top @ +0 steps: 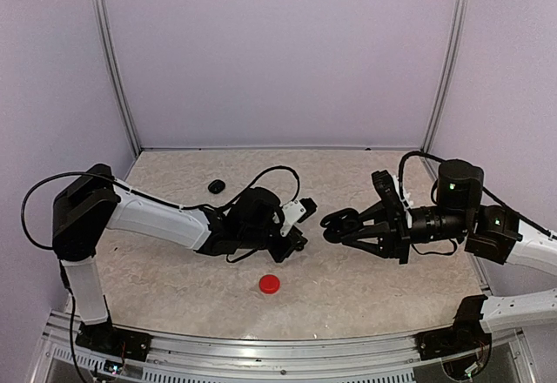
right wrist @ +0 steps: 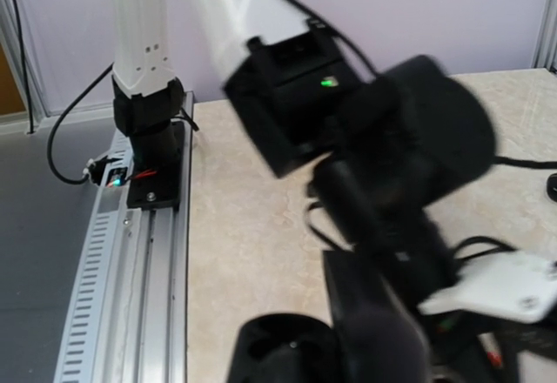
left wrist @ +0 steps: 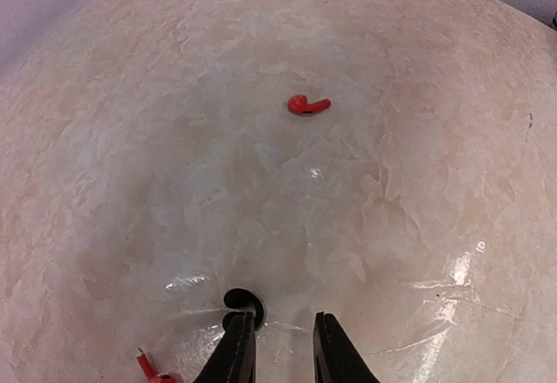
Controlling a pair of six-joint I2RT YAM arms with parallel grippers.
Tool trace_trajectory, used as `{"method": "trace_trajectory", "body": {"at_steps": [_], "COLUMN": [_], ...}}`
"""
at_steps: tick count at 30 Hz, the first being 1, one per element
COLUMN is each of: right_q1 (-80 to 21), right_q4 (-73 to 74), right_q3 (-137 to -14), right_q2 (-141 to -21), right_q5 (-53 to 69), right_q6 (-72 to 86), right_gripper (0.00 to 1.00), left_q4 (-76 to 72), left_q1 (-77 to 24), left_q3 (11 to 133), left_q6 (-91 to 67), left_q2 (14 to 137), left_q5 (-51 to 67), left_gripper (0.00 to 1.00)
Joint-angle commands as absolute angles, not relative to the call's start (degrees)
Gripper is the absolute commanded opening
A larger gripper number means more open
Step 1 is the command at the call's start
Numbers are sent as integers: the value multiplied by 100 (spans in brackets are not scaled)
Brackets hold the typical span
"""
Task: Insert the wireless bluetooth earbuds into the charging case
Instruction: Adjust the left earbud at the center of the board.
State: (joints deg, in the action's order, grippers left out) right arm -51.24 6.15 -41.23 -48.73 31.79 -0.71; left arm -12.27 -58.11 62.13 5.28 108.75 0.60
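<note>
My left gripper (top: 297,242) hangs low over the table's middle, and in the left wrist view (left wrist: 283,352) its jaws stand a little apart with nothing between them. A black earbud (left wrist: 244,303) lies on the table against the left fingertip (left wrist: 237,341). A red earbud (left wrist: 308,104) lies farther ahead, and another red earbud (left wrist: 150,368) lies at the bottom left. My right gripper (top: 341,225) is shut on an open black charging case (right wrist: 283,348), held above the table just right of the left gripper. That view is blurred.
A closed red case (top: 270,284) lies near the front middle. A small black case (top: 216,186) lies at the back left. The left arm's wrist (right wrist: 383,139) fills much of the right wrist view. The rail (right wrist: 130,296) runs along the near edge.
</note>
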Motion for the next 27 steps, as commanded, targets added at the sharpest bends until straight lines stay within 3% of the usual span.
{"method": "trace_trajectory", "body": {"at_steps": [1,20,27], "right_q1": [-5071,-5063,-5067], "right_q4": [567,601,598], "right_q3": [-4025,-4008,-4016], "right_q2": [-4792,-4797,-4823], "right_q5": [3299,3283,3270], "right_q6": [-45,-73,-88], "right_gripper": [0,0,0], "left_q4": [-838,-19,452], "left_q1": [-5489,-5370,-5435], "left_q3": [6616,7986,8191], "left_q6": [432,165,289], "left_q2": [11200,12347,12487], "left_q5": [460,374,301], "left_gripper": [28,32,39]}}
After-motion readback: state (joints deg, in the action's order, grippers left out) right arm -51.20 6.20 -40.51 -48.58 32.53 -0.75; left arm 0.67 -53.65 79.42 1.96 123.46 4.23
